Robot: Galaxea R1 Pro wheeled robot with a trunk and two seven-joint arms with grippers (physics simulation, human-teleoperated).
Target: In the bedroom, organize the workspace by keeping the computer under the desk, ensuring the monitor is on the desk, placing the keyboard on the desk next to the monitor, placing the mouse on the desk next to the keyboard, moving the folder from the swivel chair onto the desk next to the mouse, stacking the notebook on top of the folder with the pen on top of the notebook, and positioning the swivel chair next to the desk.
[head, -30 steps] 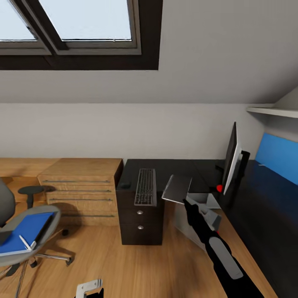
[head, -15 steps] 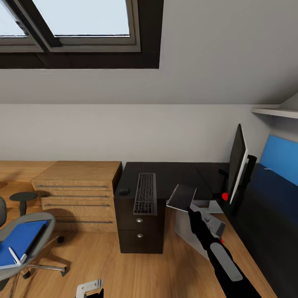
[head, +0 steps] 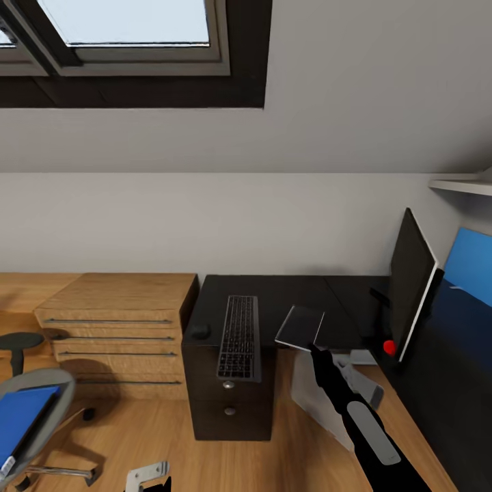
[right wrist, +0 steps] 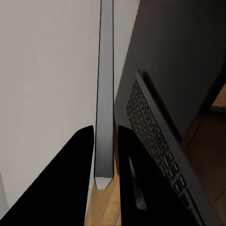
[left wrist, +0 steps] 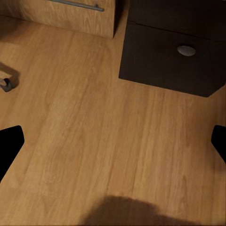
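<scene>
A thin dark grey rectangular notebook point(head: 300, 327) hangs tilted in the air over the near edge of the glossy black L-shaped worktop point(head: 294, 294), pinched at its near edge by the right gripper point(head: 313, 345). In the right wrist view the notebook point(right wrist: 104, 89) shows edge-on as a slim grey slab, with the gripper's point(right wrist: 104, 141) two black fingers clamped on either side of it.

Several steps look done. The slim grey keyboard with dark keys point(head: 239, 337) lies along the worktop's left end, reaching its near edge; the small rounded dark mouse point(head: 200, 331) sits just beside it toward the left edge. The wide flat black-fronted monitor point(head: 408, 280) stands at the inner corner of the L, well apart from the keyboard. The boxy light grey computer tower point(head: 321, 393) stands on the oak floor in the worktop's knee space.

The rest appears undone. The bright blue flat folder point(head: 20, 420) lies on the seat of the grey upholstered swivel chair point(head: 51, 389), away from the worktop beside a light oak dresser point(head: 119, 321). By this evidence the folder must reach the worktop before the notebook can crown it; the pen cannot be made out.

The left gripper point(left wrist: 113, 141) hangs low over bare floorboards, its black fingertips spread wide and holding nothing, facing a dark drawer front with a round silver knob point(left wrist: 186, 50).
</scene>
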